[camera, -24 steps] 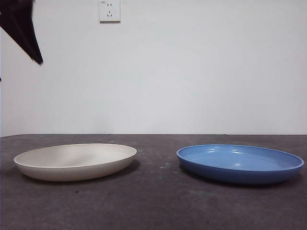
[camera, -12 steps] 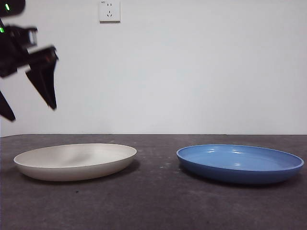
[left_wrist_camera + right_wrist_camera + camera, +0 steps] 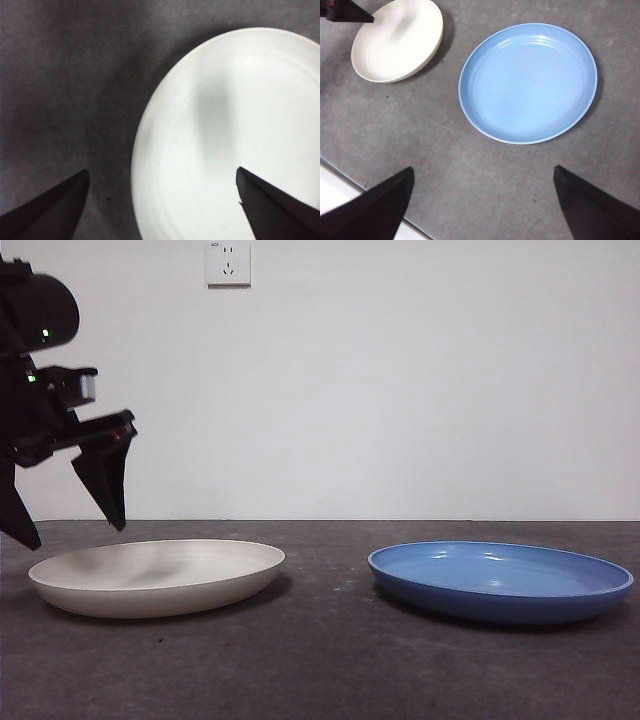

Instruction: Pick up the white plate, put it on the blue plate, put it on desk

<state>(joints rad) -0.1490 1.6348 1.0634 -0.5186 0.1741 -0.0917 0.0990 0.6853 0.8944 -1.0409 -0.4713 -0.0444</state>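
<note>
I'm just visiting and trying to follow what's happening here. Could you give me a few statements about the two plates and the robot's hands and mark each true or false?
1. The white plate lies flat on the desk. True.
2. The white plate sits on top of the blue plate. False: they lie side by side, apart, each on the desk.
3. The left hand is open above the white plate's edge. True: one jaw is over the plate, the other over the desk.
4. The left hand is gripping the white plate. False: it hangs above it without touching.
5. The right hand holds the blue plate. False: it is open, high above the desk, holding nothing.
</note>
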